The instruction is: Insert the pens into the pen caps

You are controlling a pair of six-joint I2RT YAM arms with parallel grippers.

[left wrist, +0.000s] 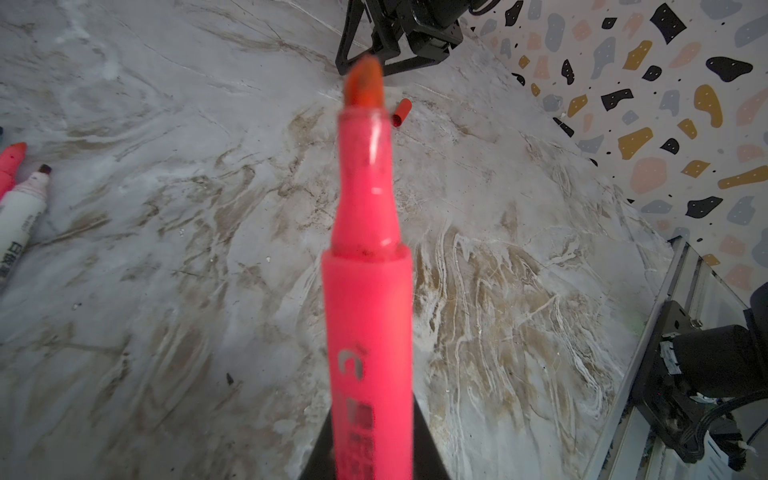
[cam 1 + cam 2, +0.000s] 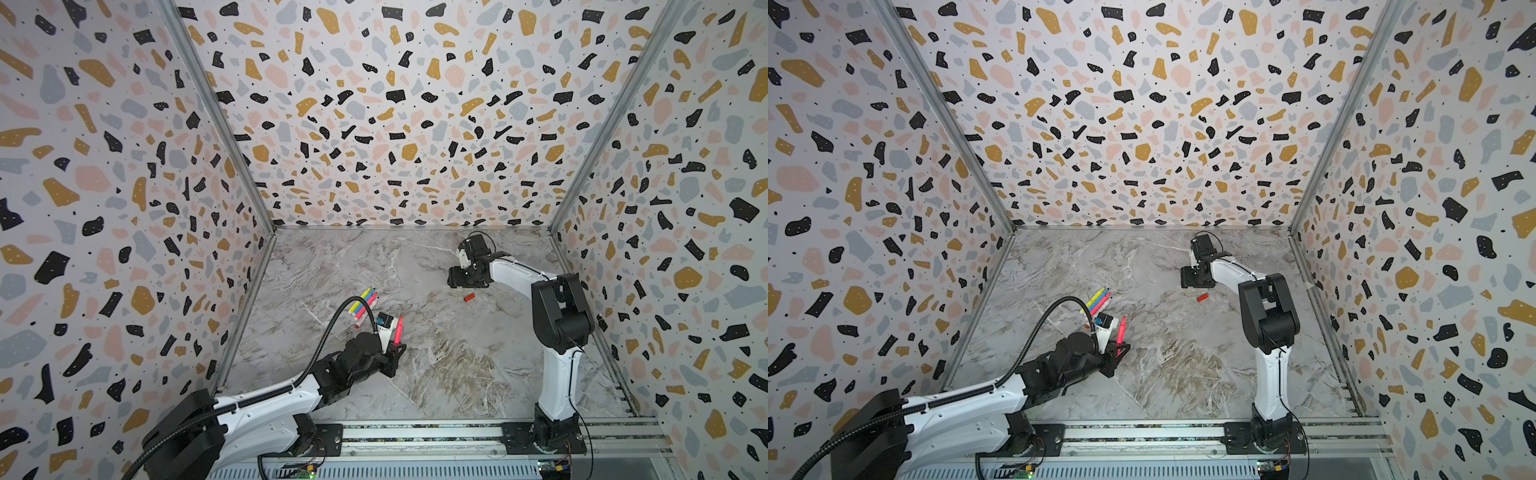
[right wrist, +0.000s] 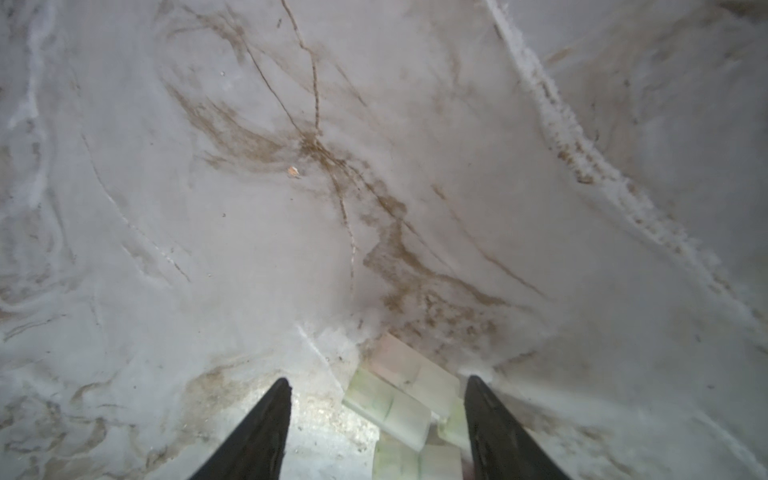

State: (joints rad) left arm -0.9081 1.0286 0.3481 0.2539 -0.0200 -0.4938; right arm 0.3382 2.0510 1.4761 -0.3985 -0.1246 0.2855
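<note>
Left end effector [image 2: 394, 352] pinches a pink pen [image 2: 399, 329] by the lower barrel. The pen stands nearly upright with its bare tip up, over the near-left part of the counter [image 2: 457, 365]. In the left wrist view the tip is uncapped and blurred.

Other pens [image 2: 365, 303] lie bunched on the counter just beyond the left end effector: yellow, blue, pinkish and one white-bodied.

A red cap [image 2: 468, 296] lies alone on the counter, near the right end effector [image 2: 459, 277] and well apart from the held pen.

Right end effector sits low toward the far right, its fingers [image 3: 266, 424] spread. Pale blocks [image 3: 399, 399] lie between them, too blurred to tell what they are.
</note>
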